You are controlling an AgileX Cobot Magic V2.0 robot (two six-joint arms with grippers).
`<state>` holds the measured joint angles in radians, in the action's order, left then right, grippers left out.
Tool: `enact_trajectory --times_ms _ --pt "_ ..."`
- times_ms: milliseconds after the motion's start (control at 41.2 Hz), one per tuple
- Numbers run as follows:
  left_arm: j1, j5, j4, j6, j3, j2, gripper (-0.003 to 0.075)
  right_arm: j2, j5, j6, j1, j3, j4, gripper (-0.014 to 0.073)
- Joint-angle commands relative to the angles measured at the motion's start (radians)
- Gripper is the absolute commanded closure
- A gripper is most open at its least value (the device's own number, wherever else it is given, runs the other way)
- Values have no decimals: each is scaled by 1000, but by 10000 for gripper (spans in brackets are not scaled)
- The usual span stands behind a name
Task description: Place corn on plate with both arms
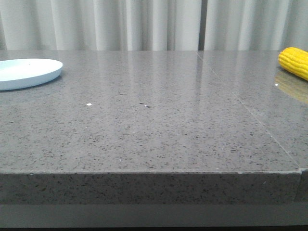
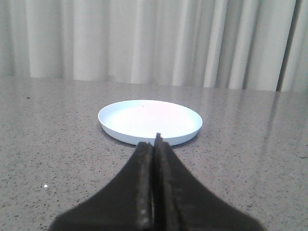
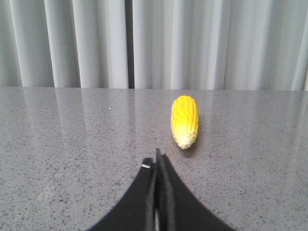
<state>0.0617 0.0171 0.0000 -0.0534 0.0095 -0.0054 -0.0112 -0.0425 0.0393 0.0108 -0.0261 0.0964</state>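
Observation:
The yellow corn (image 1: 294, 61) lies on the grey table at the far right, cut off by the front view's edge. In the right wrist view the corn (image 3: 185, 120) lies lengthwise, paler tip toward the camera, a little beyond my right gripper (image 3: 157, 158), which is shut and empty. The pale blue plate (image 1: 26, 72) sits empty at the far left. In the left wrist view the plate (image 2: 150, 121) lies just beyond my left gripper (image 2: 155, 143), which is shut and empty. Neither gripper shows in the front view.
The speckled grey table (image 1: 154, 125) has a seam (image 1: 250, 113) running toward its front right. Its front edge is near the camera. White curtains (image 1: 154, 24) hang behind the table.

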Motion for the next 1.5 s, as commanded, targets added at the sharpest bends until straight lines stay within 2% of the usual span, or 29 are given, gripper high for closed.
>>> enact_trajectory --times_ms 0,218,291,607,947,1019,1189,1481 --pt "0 -79 0 -10 22 -17 741 -16 -87 7 0 22 2 661" --pt "0 -166 0 -10 5 -17 741 -16 -110 7 0 26 3 661" --pt "0 -150 0 -10 -35 -15 741 -16 -96 5 0 58 14 661" --pt "0 88 0 -10 -373 5 741 55 209 5 0 412 20 661" --pt "0 391 0 -8 -730 269 741 338 552 6 0 760 20 661" --pt "0 460 0 7 -768 327 741 392 592 6 0 782 20 661" --pt "0 525 0 27 -773 440 741 497 639 6 0 783 20 661" --pt "0 577 0 27 -771 578 741 609 642 6 0 775 20 661"
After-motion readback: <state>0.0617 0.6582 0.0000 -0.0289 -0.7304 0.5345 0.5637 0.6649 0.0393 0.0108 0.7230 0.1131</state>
